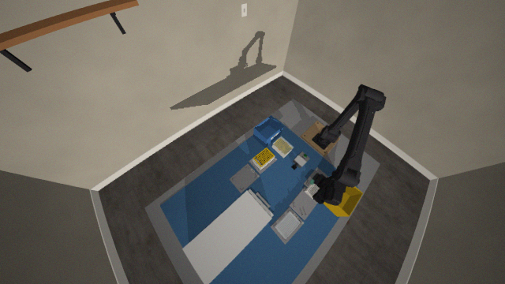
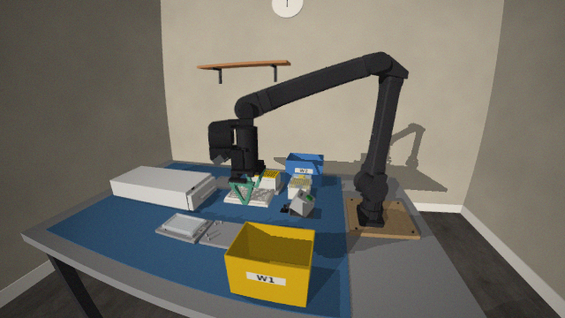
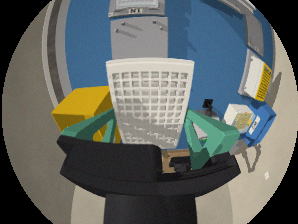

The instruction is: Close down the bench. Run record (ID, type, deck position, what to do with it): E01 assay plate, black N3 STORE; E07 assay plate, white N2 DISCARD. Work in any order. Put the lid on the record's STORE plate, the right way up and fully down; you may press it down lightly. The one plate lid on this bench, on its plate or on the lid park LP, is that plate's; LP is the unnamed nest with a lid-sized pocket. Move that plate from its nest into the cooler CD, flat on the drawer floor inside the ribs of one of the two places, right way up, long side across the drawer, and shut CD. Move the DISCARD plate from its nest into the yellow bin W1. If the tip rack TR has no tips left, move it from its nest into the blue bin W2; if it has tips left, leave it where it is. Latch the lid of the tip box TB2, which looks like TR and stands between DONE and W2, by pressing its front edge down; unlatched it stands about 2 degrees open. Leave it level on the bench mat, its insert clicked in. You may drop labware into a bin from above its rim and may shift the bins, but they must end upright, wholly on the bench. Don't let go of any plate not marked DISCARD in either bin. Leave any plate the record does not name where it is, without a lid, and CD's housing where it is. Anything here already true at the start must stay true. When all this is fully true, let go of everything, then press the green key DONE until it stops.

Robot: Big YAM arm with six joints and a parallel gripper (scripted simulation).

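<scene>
Plate E07, the white assay plate [image 3: 149, 99], is in the gripper [image 3: 149, 137], whose green fingers stand wide across its sides and clamp it. It rides in the air above the counter [image 2: 397, 274], by the grey nests and short of the yellow bin [image 2: 270, 269] marked W1, so the discard step looks about half done: lifted, not yet dropped.

Farther out, little else appears finished. The near nest [image 3: 120, 11] marked N1 holds a pale plate with no lid. The white cooler [image 2: 159, 185] lies at the left; whether its drawer is shut I cannot tell. The black plate and the lid cannot be made out.

At the far side, two tip boxes stand by the blue bin [image 2: 305, 164]: one with a yellow grid [image 1: 263, 158], one paler [image 1: 282, 146]. The green key [image 2: 309, 198] sits on its small grey block nearby.

Tip rack, latching and key all seem left to do.
</scene>
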